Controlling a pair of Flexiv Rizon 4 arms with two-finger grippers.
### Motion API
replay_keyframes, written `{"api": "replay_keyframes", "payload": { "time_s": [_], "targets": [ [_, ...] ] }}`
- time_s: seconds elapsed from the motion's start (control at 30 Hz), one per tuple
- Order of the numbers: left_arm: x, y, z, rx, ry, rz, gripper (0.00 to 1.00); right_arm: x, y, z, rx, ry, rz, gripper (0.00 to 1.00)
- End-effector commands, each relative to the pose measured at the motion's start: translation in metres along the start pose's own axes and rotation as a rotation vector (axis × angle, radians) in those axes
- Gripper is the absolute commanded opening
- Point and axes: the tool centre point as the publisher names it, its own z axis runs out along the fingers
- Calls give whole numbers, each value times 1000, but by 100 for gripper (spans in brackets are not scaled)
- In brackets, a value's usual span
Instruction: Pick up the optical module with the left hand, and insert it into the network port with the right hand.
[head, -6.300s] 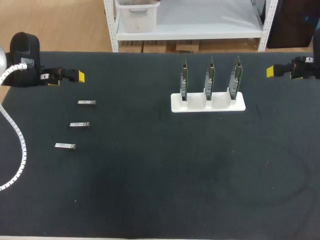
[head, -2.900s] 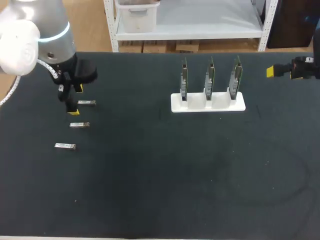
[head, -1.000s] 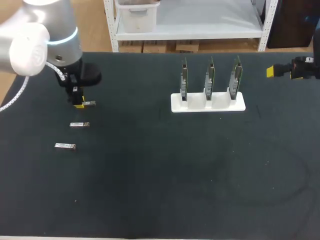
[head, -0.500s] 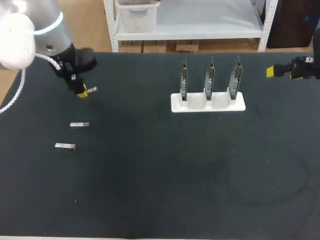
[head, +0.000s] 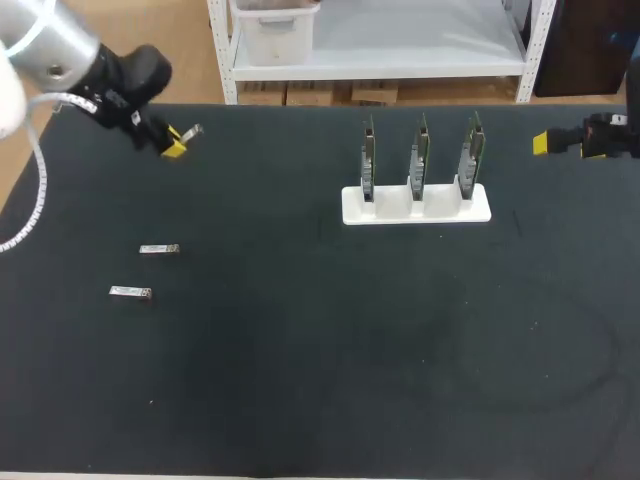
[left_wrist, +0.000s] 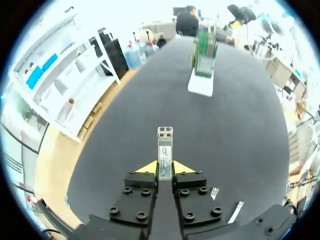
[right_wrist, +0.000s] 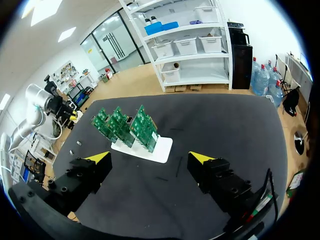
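Now left tool (left_wrist: 165, 169) pinches the stiff, likely light module (left_wrist: 165, 145) by its rear; open right tool (right_wrist: 149, 157) should take its front.

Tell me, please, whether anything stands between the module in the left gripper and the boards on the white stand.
Nothing visible does. The left gripper holds the optical module; only bare table lies between it and the boards on the white stand. The spare modules lie off that line.
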Motion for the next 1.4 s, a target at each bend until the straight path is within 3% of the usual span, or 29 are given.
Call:
{"api": "replay_keyframes", "payload": {
  "time_s": [0.03, 0.2, 0.47, 1.1, 1.4],
  "targets": [
    [-7, -10, -15, -18, -225, -44, 0, 0, 1, 0, 3, -1, 1, 100],
    [-27, -13, -25, -23, -373, -58, 0, 0, 1, 0, 3, -1, 1, 100],
    [-60, -19, -38, -4, -507, -60, 0, 0, 1, 0, 3, -1, 1, 100],
    [-137, -62, -37, 133, -640, 97, 0, 0, 1, 0, 3, -1, 1, 100],
    [-173, -85, -32, 247, -701, 76, 0, 0, 1, 0, 3, -1, 1, 100]
  ]
}}
